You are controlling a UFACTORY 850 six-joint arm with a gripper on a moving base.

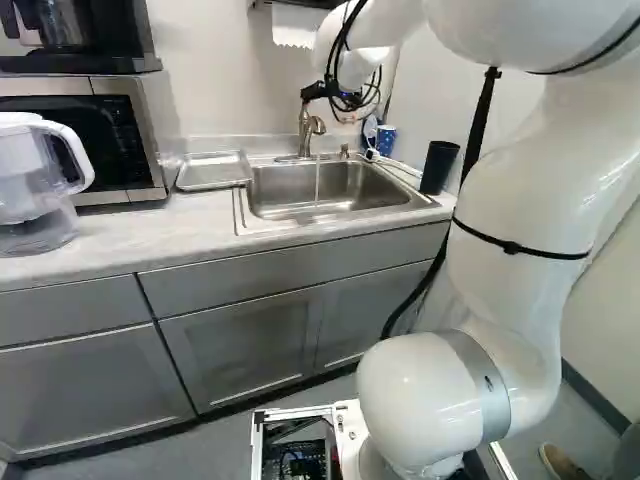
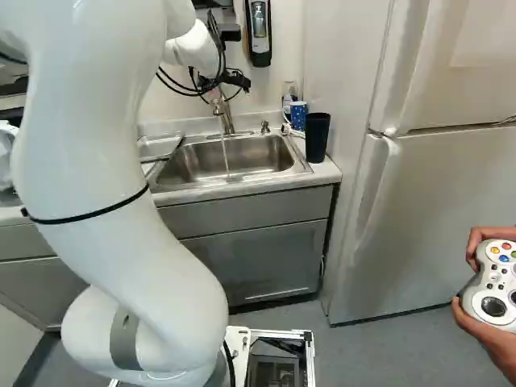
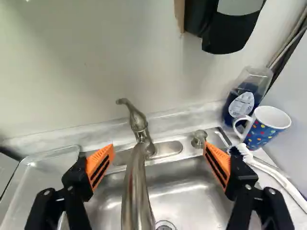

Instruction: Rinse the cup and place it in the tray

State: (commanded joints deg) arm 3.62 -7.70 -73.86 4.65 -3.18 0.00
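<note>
Hovering, jaws spread wide, the gripper (image 2: pixel 225 88) has the faucet (image 3: pixel 136 191) between them! Water (image 1: pixel 317 182) streams into the sink (image 1: pixel 355 187); tray (image 3: pixel 42 173) outside one jaw, spotted mug (image 3: pixel 259 135) beyond the other.

Counter (image 1: pixel 112 240) carries 1 tray (image 1: pixel 213 171), 1 mug (image 3: pixel 259 134), 1 black cup (image 2: pixel 318 138).

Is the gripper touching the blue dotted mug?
Apart. The wrist view shows the sink rim and a white brush between the mug and the open gripper.
</note>
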